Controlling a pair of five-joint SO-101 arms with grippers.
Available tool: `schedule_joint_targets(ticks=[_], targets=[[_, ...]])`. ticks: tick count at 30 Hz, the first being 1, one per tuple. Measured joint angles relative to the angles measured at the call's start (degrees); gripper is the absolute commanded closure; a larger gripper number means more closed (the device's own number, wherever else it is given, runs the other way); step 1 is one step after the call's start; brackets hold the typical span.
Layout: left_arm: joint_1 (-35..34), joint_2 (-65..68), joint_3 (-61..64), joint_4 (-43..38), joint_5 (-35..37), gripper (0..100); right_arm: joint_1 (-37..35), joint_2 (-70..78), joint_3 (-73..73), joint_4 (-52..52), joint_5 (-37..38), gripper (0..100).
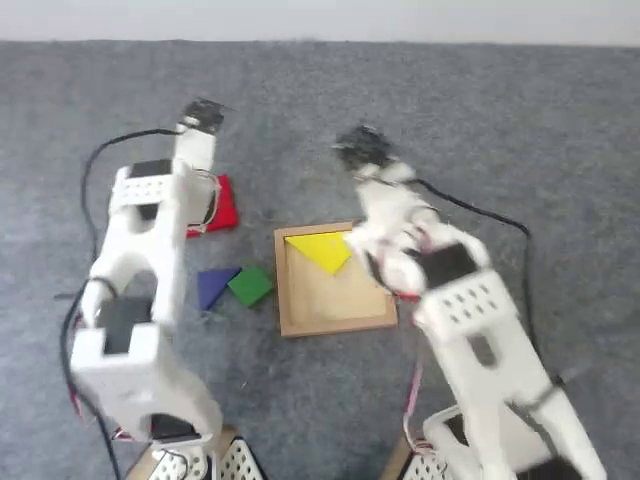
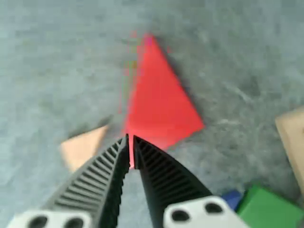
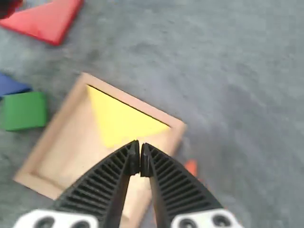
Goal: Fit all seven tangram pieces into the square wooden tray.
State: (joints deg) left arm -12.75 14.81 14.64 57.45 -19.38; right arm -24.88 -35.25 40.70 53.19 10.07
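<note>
Nearest to me, the square wooden tray (image 1: 335, 318) is lying around the middle of the grey carpeted table (image 1: 500, 120). Inside it, the flat yellow triangular piece (image 1: 322, 250) is sitting with its long side against the tray's far rim. One of its corners is tucked into the far left corner and its point is facing the tray's middle. The near half of the tray's floor is showing as bare wood. My right arm is hanging over the tray's right rim and covering it from above. The right gripper (image 3: 139, 148) is hovering over the tray by the yellow piece's point, its jaws clenched together with nothing between them. A small orange piece (image 3: 191, 167) is peeking out just beyond the tray's rim, partly behind one finger.

Just off the tray's left rim, the green square block (image 1: 250, 285) is lying right beside the blue flat piece (image 1: 213, 285), which is sitting toward the table's left edge. Farther back, the flat red triangular piece (image 2: 159, 99) is lying on the carpet, apart from the tray and half covered by my left arm in the high view. The left gripper (image 2: 129, 140) is hovering at that triangle's edge, jaws pressed together on nothing. A pale peach flat piece (image 2: 83, 147) is lying just beside its fingertips.
</note>
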Motion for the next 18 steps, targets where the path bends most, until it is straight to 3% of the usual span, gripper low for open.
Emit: schedule_joint_targets(ticks=[6,9,15,18], targets=[[0.5,9.5,-10.7,5.2,-3.0,75,13.9,-5.3,12.7,-5.2,-3.4,99.0],[-0.3,10.2,-12.1,5.2,-5.9,69,17.0,-6.3,15.9,-6.9,-3.5,99.0],[0.9,10.3,-12.2,7.1,-14.2,66,17.1,-8.2,17.6,-7.3,-3.7,99.0],[1.1,10.3,-12.2,7.3,-14.6,66,17.1,-8.2,17.6,-7.3,-3.7,99.0]])
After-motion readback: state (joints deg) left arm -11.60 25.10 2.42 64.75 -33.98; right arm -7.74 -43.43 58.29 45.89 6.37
